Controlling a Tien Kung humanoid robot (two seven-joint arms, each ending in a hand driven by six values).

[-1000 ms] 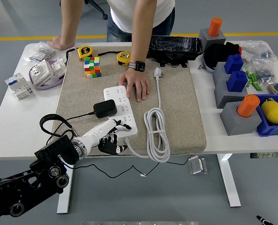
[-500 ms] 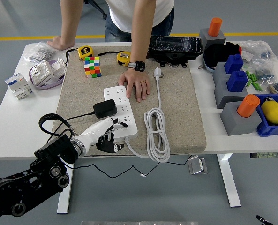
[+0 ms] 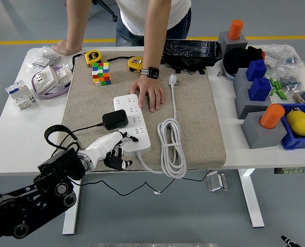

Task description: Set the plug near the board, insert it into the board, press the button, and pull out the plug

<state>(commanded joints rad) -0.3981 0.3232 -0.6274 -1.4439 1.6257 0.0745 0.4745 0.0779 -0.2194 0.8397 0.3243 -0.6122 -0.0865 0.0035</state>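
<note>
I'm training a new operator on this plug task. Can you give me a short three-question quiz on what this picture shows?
1. True or false: the black plug sits in the power strip.
2. What holds the strip's far end? A) the robot's left hand B) a person's hand C) a tape measure
3. Fill in: the white cable lies coiled to the strip's ____ in the picture.

Key
1. True; it sits at the strip's left edge.
2. B; the person's hand lies flat on the far end, while the left hand is at the near end.
3. Right.
</note>
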